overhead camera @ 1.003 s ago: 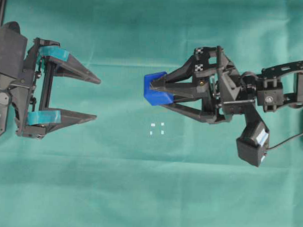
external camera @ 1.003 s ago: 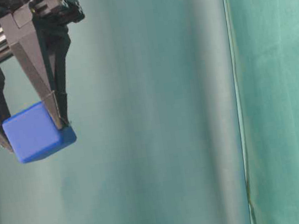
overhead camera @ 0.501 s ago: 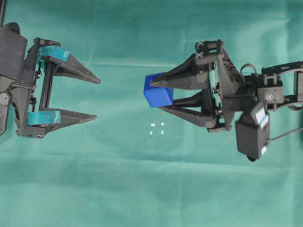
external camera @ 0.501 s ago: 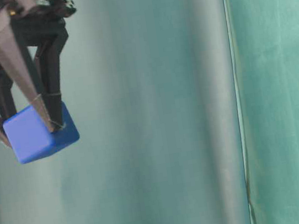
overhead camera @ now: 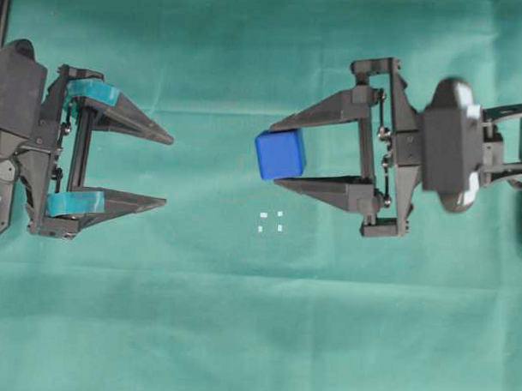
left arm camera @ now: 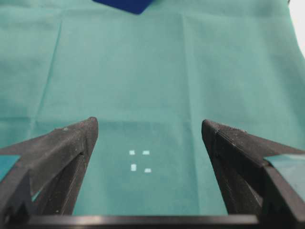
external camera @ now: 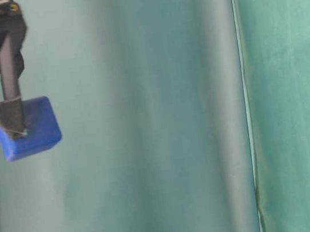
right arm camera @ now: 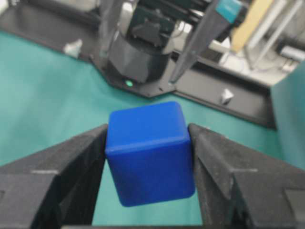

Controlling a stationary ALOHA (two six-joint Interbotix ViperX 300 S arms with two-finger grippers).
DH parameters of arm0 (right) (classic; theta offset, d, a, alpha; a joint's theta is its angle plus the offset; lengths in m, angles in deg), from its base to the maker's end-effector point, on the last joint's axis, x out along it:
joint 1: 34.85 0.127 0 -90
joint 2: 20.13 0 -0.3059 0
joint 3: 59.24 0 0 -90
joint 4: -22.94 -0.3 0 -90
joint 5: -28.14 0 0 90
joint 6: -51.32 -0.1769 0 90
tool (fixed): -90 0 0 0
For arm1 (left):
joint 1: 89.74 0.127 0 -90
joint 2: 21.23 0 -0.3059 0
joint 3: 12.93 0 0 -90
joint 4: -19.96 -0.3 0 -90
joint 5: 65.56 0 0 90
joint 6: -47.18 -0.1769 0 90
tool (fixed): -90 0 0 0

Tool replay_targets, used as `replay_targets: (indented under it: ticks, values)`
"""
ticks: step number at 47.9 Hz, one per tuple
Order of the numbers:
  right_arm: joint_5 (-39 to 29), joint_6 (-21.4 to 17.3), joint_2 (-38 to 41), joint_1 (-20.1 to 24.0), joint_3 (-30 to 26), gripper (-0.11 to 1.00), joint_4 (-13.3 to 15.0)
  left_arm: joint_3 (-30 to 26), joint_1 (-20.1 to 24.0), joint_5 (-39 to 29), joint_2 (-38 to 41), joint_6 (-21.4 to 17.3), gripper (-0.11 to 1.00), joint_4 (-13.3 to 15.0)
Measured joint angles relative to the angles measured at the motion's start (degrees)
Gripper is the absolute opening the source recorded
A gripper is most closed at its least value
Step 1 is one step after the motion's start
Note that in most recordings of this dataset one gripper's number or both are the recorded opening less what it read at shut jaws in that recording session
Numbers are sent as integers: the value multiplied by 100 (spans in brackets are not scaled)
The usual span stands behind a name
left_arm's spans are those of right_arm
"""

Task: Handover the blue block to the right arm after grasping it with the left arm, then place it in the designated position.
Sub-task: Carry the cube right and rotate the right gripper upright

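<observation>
I've got the block (overhead camera: 280, 154) pinched between my right gripper (overhead camera: 283, 153) fingertips, centre of the overhead frame, held up off the cloth (overhead camera: 256, 333). In my right wrist view the block (right arm camera: 149, 152) sits squarely between both fingers, faces flat against the pads, only slightly tilted. The table-level view shows the block (external camera: 28, 135) hanging at the very ends of the fingers, upper left of that frame.

The marks (overhead camera: 271, 222), four little white dots in a square, lie on the cloth just below the block in the overhead frame, so the drop spot is near but not yet under it.

What could bite me: the grip is right at the fingertips, so a quick wrist move might let the block twist or slide out. If I lower it off-line it would land beside the square, not inside it. Release too high and I'd expect it to bounce or roll on the soft cloth.

My left gripper (overhead camera: 165, 171) sits at the left edge of the overhead frame, teal-banded fingers spread wide, holding nothing, well apart from the block. From its wrist view the marks (left arm camera: 139, 161) lie on bare cloth between its fingers, so nothing blocks my way down.
</observation>
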Motion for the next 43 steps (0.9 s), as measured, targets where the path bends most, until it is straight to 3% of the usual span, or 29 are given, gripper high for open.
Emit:
replay_targets:
  ticks: [6,10,43]
  values:
    - [-167,-466,-79,9,0,57,-9,0,0,9,0,0,100,0]
    - [-308,-563,-114,9,0,56,-9,0,0,0,9,0,100,0]
    - [-466,-580,-123,9,0,56,0,0,0,0,18,9,100,9]
